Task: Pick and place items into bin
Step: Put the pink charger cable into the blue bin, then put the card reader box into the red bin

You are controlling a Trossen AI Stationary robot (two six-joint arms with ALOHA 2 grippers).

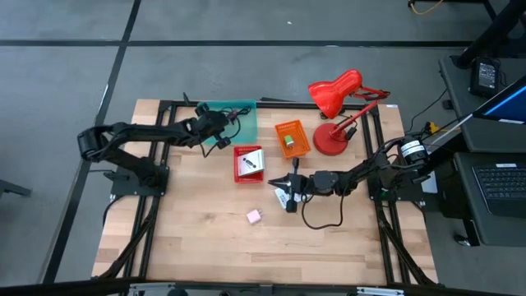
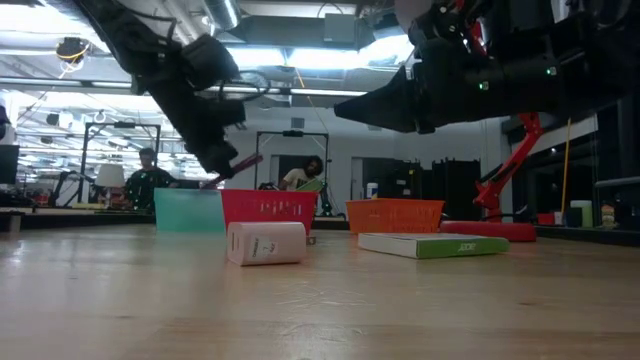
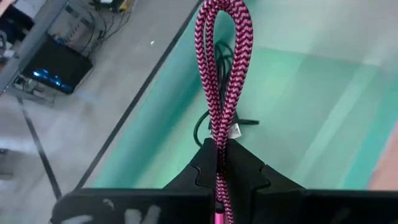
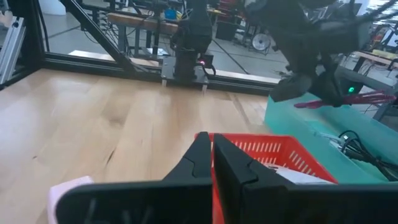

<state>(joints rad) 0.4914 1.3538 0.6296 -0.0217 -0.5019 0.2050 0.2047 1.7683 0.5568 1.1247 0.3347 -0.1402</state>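
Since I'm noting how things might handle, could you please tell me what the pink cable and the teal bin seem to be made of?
The pink cable, pinched in the left tool, looks fabric-braided: a pink-and-black zigzag weave, matte. The teal bin looks like smooth, hard plastic, judging by its even colour and soft sheen, though the look alone cannot confirm this.

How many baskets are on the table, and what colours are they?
Teal bin: 1
Red bin: 1
Orange bin: 1
Total: 3
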